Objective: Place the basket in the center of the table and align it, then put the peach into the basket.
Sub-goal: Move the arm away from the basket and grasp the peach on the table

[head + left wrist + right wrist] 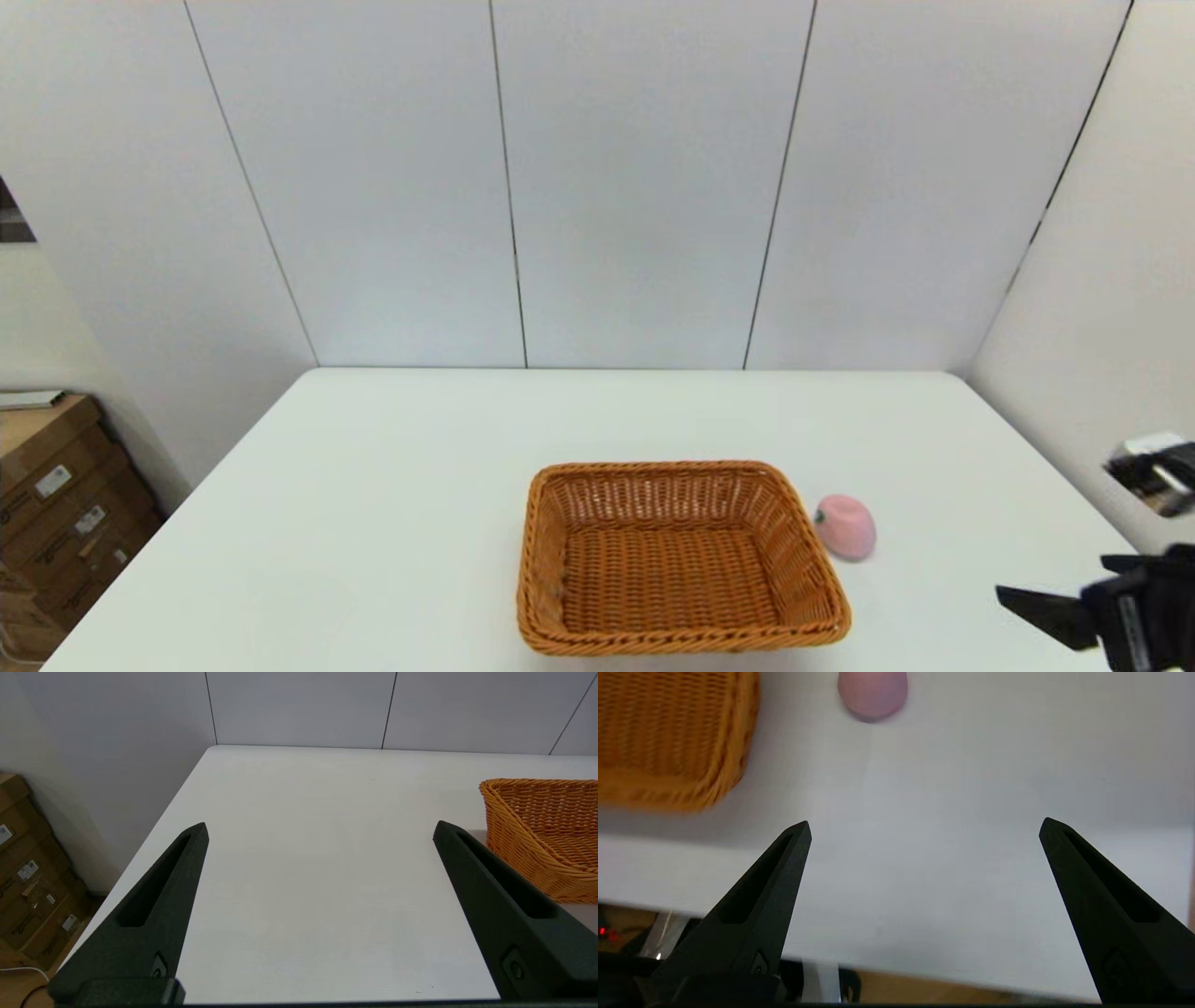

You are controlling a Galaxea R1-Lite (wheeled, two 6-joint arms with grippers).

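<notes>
Plainly a light job: peach point(846, 526) lying on the table point(392, 485) just beside the right wall of the basket point(674, 556), apart from it, not yet inside. Probably a hollow toy, smooth and rounded, so liable to roll or squirt out of a pinch; best taken across its widest part, fingers coming down either side, clear of the wicker. Basket likely stiff, light, rough in the weave, easy to hold by its braided rim, easy also to nudge askew; sitting near the table's middle toward the front edge, sides looking square to it.

Right gripper point(924, 828) spread wide and empty, hanging over the front right edge of the table, well short of the peach. Left gripper point(320, 830) likewise released, holding nothing, over the bare left part of the table with the basket off to its side.

Smooth white tabletop, offering little friction. Pale panelled walls behind, cardboard boxes point(56, 523) on the floor at left.
</notes>
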